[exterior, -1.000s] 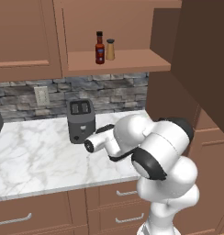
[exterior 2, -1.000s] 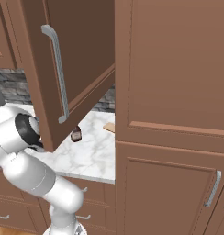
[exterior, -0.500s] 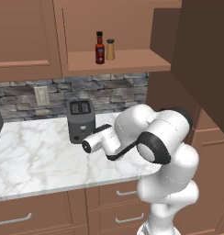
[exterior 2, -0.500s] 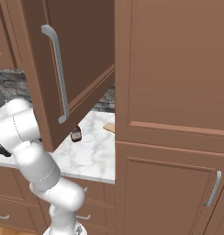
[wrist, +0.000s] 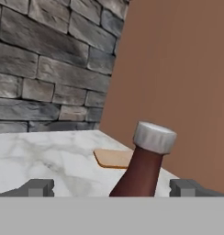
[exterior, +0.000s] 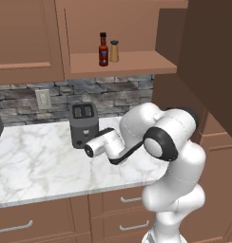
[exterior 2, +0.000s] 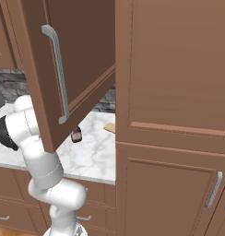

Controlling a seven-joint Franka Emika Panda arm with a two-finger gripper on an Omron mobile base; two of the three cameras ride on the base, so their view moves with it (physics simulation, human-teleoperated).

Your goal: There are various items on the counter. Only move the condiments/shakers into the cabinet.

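Gripper level with the reddish-brown bottle on the bench, near the tall cabinet wall.

The bottle's lower body is cut off in the hand view, and in the right base view it is partly hidden by the open cabinet door. The gripper is spread wide, its fingertips flanking the bottle without visible contact. A tan slab lies behind the bottle. The red-labelled bottle and tan shaker are seen standing on the cabinet shelf, above the toaster.

arm: glossy white rounded segmented robot arm, lower right of left base view | joints: dark grey-black rings and end caps | fingertips: two small dark grey blocky fingertips, bottom of hand view
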